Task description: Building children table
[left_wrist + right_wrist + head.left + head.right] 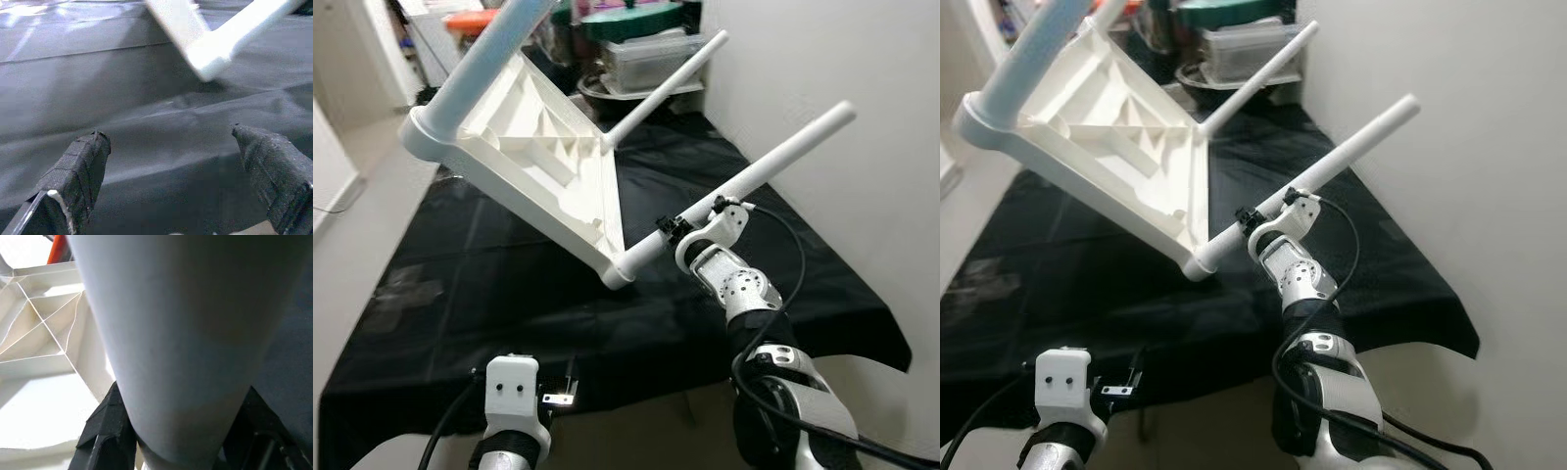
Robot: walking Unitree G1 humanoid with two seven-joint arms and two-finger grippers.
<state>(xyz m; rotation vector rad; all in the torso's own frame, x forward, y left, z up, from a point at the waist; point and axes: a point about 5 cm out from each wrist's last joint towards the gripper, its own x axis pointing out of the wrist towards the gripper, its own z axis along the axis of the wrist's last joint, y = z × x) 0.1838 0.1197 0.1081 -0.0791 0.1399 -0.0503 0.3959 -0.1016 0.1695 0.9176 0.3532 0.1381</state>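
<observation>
A white plastic children's table (538,157) is tipped up on one corner over the black cloth, its ribbed underside facing me. Four white legs stick out of it: one at the near corner (773,162), one further back (666,86), two at the upper left (484,64). My right gripper (671,233) is shut on the near leg just above its socket. In the right wrist view the leg (171,333) sits between the black fingers (105,431). My left gripper (186,181) is open low over the cloth, with the table's corner (210,54) ahead of it.
Black cloth (460,294) covers the work surface, and its front edge lies near my arms. A white wall (862,59) runs along the right side. Plastic bins and bowls (646,54) are stacked at the back. Bare floor (362,186) lies to the left.
</observation>
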